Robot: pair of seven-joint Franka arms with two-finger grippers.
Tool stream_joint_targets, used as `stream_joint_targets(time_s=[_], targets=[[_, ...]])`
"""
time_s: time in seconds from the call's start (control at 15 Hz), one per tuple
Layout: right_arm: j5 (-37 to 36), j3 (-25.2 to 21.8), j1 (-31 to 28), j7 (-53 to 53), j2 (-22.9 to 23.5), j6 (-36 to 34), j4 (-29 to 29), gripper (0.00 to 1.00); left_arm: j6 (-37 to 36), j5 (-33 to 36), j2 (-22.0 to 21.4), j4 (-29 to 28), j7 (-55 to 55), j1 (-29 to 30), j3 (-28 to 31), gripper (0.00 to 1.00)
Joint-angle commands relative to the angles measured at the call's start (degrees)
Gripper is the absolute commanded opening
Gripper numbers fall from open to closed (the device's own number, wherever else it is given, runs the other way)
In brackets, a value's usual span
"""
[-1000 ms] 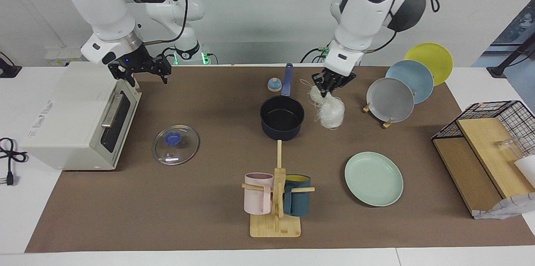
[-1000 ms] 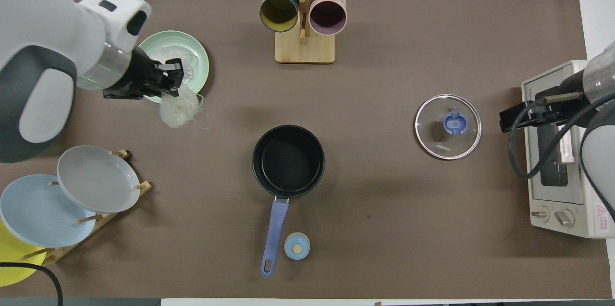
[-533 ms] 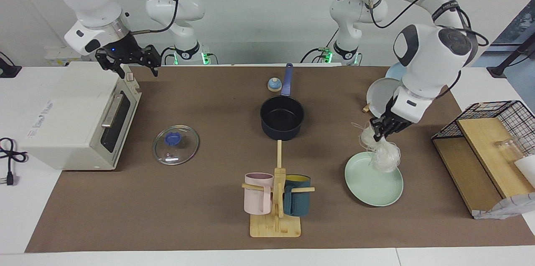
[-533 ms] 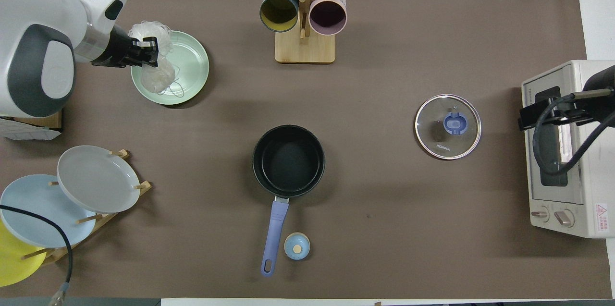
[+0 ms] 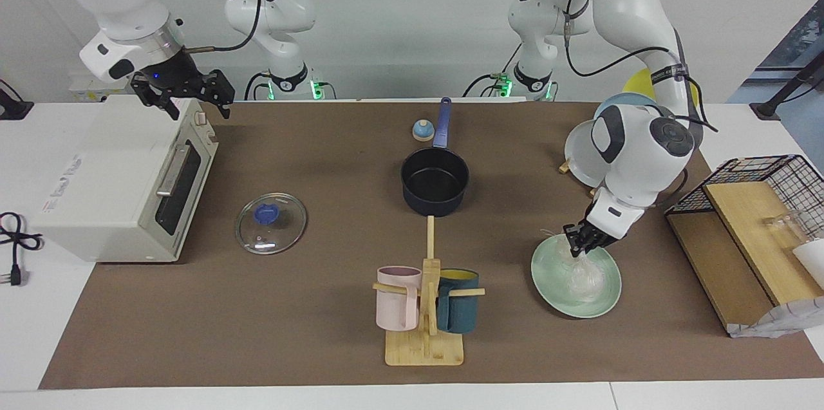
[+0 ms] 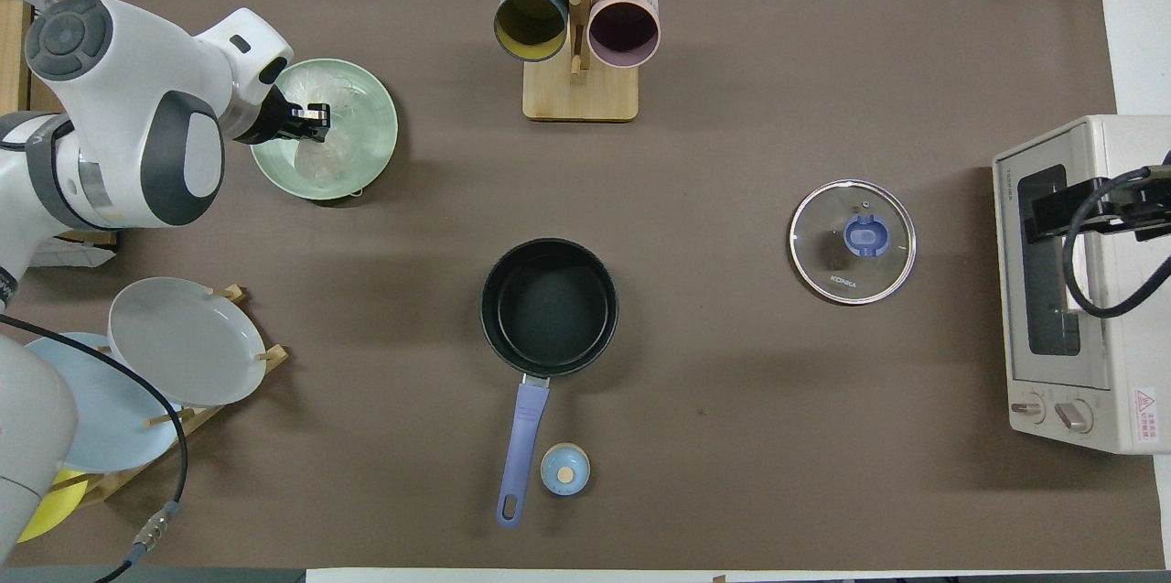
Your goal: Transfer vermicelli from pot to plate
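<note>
The vermicelli (image 5: 586, 280) is a whitish glossy clump lying on the pale green plate (image 5: 547, 291); in the overhead view the vermicelli (image 6: 320, 164) lies inside the plate (image 6: 380, 139). My left gripper (image 5: 578, 245) is low over the plate, shut on the clump's top; it also shows in the overhead view (image 6: 316, 114). The dark navy pot (image 5: 434, 181) with its long blue handle stands mid-table with nothing in it (image 6: 549, 307). My right gripper (image 5: 185, 93) is open and waits over the toaster oven's top.
A glass lid (image 5: 270, 223) lies between pot and white toaster oven (image 5: 116, 185). A wooden mug rack (image 5: 425, 333) stands farther from the robots than the pot. A plate rack (image 6: 183, 354) and a wire basket (image 5: 747, 191) are at the left arm's end. A small blue knob (image 5: 422, 130) sits beside the pot handle.
My left gripper carried the vermicelli from beside the pot to the green plate and lowered it until the clump rests on the plate. My right gripper drifted slightly over the toaster oven.
</note>
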Motion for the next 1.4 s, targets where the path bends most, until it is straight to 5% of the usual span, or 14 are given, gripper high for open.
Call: stream_joint_targets(time_s=[0.0,0.07,0.13,0.2,0.53,0.8,1.07,1.33], targets=[[-0.2,0.4,-0.2,0.3,0.3,-0.1,0.8,1.00,4.5,0.1,-0.7,-3.5,2.5,0.6,-0.5,0.00],[-0.2,0.3,-0.2,0.3,0.4,0.0,1.0,1.00,4.5,0.1,-0.8,-3.6,3.7,0.7,-0.5,0.00],[-0.1,0.5,-0.3,0.3,0.5,0.1,1.2,1.00,4.4,0.1,-0.8,-3.5,3.8,0.7,-0.5,0.69],[0.0,0.5,-0.1,0.2,0.5,0.5,1.1,1.00,4.0,0.1,-1.0,-3.3,3.8,0.8,-0.5,1.00],[0.0,0.8,0.4,0.3,0.1,0.3,1.2,1.00,-5.3,0.0,-7.7,-1.9,-0.8,1.2,0.3,1.00],[0.9,0.6,-0.2,0.7,-0.3,0.5,0.5,1.00,-23.8,0.3,-14.7,4.5,-4.2,1.4,1.2,1.00],[0.9,0.6,0.2,0.4,-0.8,-0.2,-0.2,1.00,-35.6,3.8,-24.1,4.4,-4.1,1.2,1.0,1.00],[0.9,0.6,-0.1,0.5,-0.8,-0.2,-0.2,1.00,-42.8,3.9,-28.1,3.2,-4.3,1.2,1.0,1.00]])
